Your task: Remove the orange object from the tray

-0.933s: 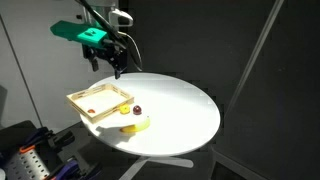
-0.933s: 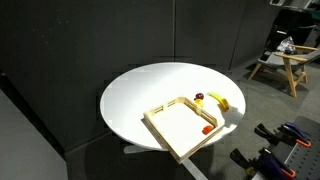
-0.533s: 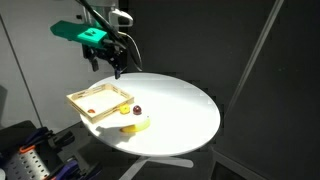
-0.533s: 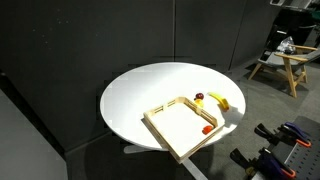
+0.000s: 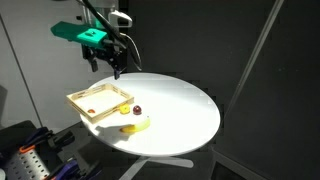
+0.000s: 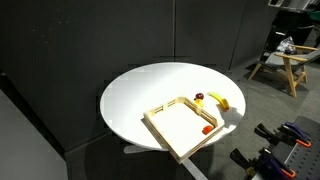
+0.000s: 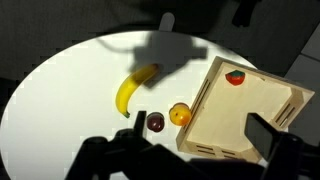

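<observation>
Gripper (image 5: 117,71) hangs open; wrist view shows orange object (image 7: 235,77) in tray (image 7: 250,112) corner.

Small piece (image 7: 235,77) in tray (image 7: 255,108) corner — banana (image 7: 135,88) on table (image 7: 70,95) outside, near tray.

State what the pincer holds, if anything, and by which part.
Nothing is held; the open pincer hangs empty above the round white table.

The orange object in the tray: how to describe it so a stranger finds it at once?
On the round white table, find the pale wooden tray. The orange object is the tiny orange-red piece inside it, near one corner. It alone lies in the tray; the banana, maroon ball and yellow ball lie outside.
</observation>
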`<state>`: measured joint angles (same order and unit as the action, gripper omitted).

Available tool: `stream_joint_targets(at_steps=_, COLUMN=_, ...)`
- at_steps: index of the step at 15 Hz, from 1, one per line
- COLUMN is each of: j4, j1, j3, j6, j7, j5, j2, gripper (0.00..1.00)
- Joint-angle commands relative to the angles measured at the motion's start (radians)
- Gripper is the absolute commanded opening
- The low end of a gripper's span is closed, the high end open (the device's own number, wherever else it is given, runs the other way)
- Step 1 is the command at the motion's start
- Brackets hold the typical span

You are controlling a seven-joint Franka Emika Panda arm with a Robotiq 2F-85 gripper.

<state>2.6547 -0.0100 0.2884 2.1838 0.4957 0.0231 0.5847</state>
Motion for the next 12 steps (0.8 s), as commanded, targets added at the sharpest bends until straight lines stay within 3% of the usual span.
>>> stream_joint_targets(at_steps=1, j4=-0.025, j1=-0.002, j3=-0.024, j6=-0.007, j7=-0.001, j5=-0.025, j2=-0.034, gripper=1.00)
stream_joint_targets(at_steps=12, j4=-0.082, j1=-0.055, j3=-0.093, j6=0.008, j7=-0.018, j5=-0.131, j2=-0.125, gripper=1.00)
